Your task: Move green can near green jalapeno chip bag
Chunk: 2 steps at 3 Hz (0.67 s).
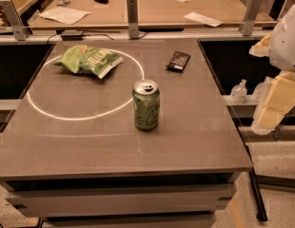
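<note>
- Centrally, found the green can (146, 104) standing upright on the grey table (200, 141), silver top and pull tab facing up, with nothing touching it.
- Spotted the green jalapeno chip bag (90, 60) lying crumpled toward the table's back left, well apart from the can, white edge turned to the right.
- Noted a thin bright ring (43, 112) on the tabletop; placed the bag inside it near its far arc, and the can just beside its right-hand rim.
- Saw a small black packet (178, 61) lying flat at the back right, apart from both can and bag.
- Located the gripper (276, 103) off the table's right side, at the edge of the view, well apart from the can; it was fully open.
- Made out a wooden desk (152, 11) behind the table, with sheets of paper (65, 14) on it.
</note>
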Motion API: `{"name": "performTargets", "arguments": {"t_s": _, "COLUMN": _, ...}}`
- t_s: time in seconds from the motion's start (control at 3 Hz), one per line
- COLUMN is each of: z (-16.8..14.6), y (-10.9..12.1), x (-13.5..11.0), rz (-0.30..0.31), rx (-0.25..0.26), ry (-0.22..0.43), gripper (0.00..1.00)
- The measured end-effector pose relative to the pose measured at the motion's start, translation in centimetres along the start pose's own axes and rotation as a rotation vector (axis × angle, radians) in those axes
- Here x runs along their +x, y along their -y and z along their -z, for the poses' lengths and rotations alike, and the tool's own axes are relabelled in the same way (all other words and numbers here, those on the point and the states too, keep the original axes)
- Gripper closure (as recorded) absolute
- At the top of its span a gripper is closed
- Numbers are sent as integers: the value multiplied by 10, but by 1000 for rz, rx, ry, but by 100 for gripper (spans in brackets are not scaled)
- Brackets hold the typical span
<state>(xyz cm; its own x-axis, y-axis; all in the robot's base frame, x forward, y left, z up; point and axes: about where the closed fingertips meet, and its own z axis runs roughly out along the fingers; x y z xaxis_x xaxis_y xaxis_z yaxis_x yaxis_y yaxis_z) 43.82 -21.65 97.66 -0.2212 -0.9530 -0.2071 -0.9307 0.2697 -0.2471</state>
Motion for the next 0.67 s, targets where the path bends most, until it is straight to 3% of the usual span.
{"name": "performTargets", "arguments": {"t_s": 0.33, "z": 0, "y": 0, "x": 0, "rz": 0, "rx": 0, "ry": 0, "gripper": 0}}
{"name": "performTargets", "arguments": {"t_s": 0.67, "z": 0, "y": -1, "x": 0, "rz": 3, "rx": -11, "ry": 69, "gripper": 0}}
